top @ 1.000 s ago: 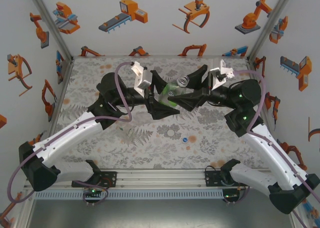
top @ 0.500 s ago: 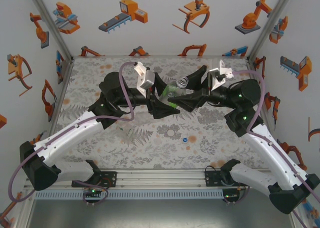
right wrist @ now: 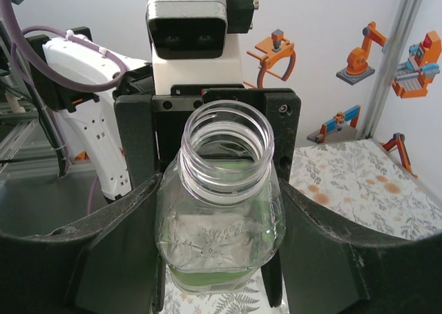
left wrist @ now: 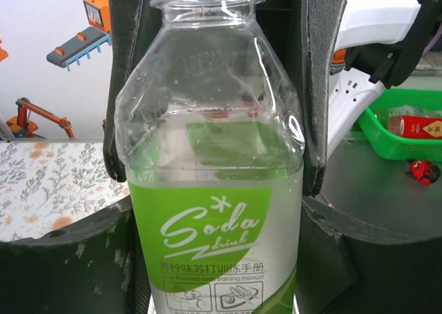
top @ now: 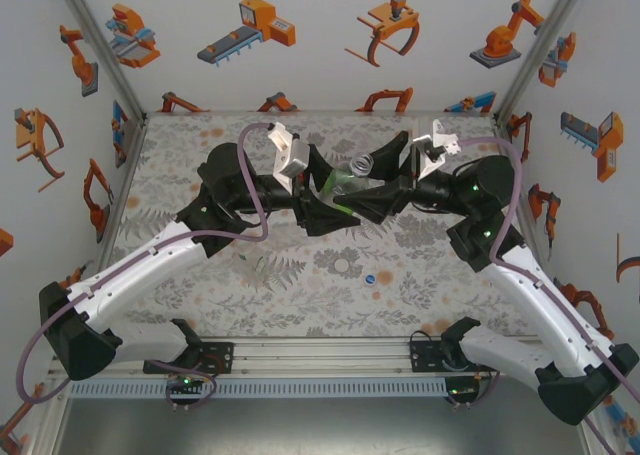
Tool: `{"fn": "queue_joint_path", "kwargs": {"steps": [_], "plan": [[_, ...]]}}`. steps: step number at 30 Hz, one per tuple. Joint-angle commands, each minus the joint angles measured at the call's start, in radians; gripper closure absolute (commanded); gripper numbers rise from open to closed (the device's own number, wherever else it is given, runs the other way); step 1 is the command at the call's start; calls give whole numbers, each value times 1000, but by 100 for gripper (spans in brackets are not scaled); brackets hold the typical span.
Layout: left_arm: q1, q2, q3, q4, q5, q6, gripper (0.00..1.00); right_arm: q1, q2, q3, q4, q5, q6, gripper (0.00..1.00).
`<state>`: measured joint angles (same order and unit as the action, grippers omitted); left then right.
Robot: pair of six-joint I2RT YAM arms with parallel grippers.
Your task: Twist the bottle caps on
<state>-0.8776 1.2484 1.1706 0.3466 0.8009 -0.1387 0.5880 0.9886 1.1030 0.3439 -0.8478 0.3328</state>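
As fingers (left wrist: 128, 86) clamp bottle (left wrist: 214, 155), cap (top: 371, 276) lies apart.

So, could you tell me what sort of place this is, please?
Most likely a robot test booth in a lab: metal frame posts at the corners, walls covered in cartoon robot pictures, and two arms bolted to a rail.
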Motion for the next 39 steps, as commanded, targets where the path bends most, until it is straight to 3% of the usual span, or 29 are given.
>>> {"fn": "queue_joint_path", "kwargs": {"steps": [1, 5, 14, 17, 23, 27, 31, 39], "plan": [[-8, 0, 31, 11, 0, 17, 44, 9, -5, 13, 8, -11, -18, 69], [-8, -6, 28, 1, -4, 29, 53, 9, -8, 12, 0, 0, -23, 67], [31, -80, 4, -116, -70, 112, 79, 9, -31, 18, -93, 123, -66, 30], [95, -113, -7, -153, -65, 110, 86, 9, -42, 13, -118, 166, -71, 26], [219, -162, -22, -245, -45, 134, 100, 9, -47, 7, -194, 255, -64, 26], [302, -193, -41, -328, -8, 187, 100, 9, -24, 8, -320, 451, -7, 27], [399, -224, -106, -305, 8, 179, 100, 9, 17, 15, -478, 638, 78, 31], [464, -241, -187, -345, 11, 287, 100, 19, 153, 70, -778, 720, 184, 41]]}}
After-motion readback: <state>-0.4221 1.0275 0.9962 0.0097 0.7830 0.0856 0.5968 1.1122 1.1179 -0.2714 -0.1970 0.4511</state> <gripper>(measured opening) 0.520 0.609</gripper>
